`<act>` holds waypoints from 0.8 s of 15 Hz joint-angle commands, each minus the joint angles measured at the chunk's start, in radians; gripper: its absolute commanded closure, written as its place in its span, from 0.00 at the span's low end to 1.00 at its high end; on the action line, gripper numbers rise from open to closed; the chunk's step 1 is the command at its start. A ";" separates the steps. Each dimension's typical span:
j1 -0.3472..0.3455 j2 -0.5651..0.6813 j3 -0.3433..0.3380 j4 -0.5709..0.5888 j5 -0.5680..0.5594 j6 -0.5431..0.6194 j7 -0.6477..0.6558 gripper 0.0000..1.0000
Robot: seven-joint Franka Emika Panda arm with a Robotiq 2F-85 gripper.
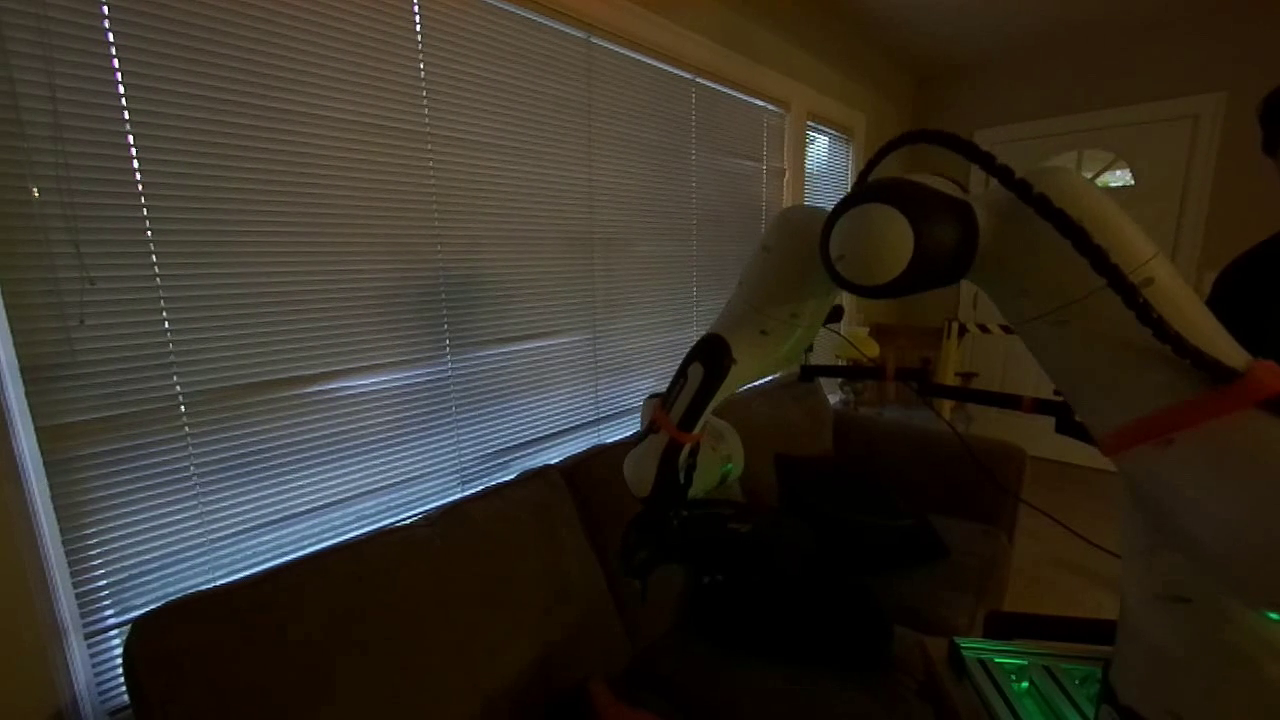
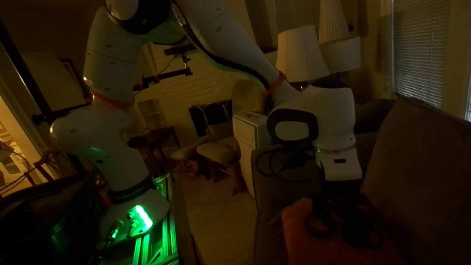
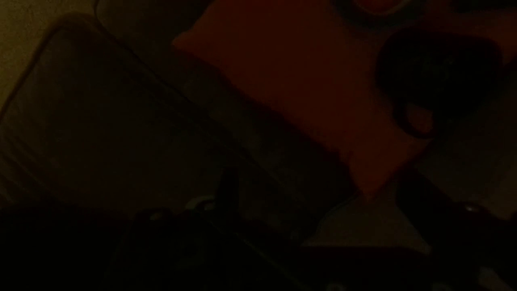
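1. Over the sofa (image 1: 400, 610): gripper (image 3: 317, 186) pointed down, fingers (image 3: 228, 188) spread wide, no hold on anything that I can make out.
2. Orange throw pillow (image 3: 282, 85) on the sofa seat, near the gripper; one corner aims at the gap between the fingers in the wrist view.
3. Black looped object (image 3: 436, 68) on that pillow, apart from the fingers in the wrist view. Too dark to name.
4. Dark ring (image 3: 355, 20) just beside it; can't tell if they're joined.
5. Lowered window blinds (image 1: 350, 300) behind the sofa.
6. Arm base (image 2: 154, 202) glowing green on an aluminum frame (image 2: 171, 224).
7. Beyond: white lampshade (image 2: 300, 53), padded chair (image 2: 220, 151).
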 commanded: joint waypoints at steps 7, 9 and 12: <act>0.149 0.149 -0.092 0.074 0.012 0.112 0.045 0.00; 0.179 0.157 -0.107 0.074 0.006 0.112 0.068 0.00; 0.185 0.153 -0.115 0.062 0.007 0.133 0.074 0.00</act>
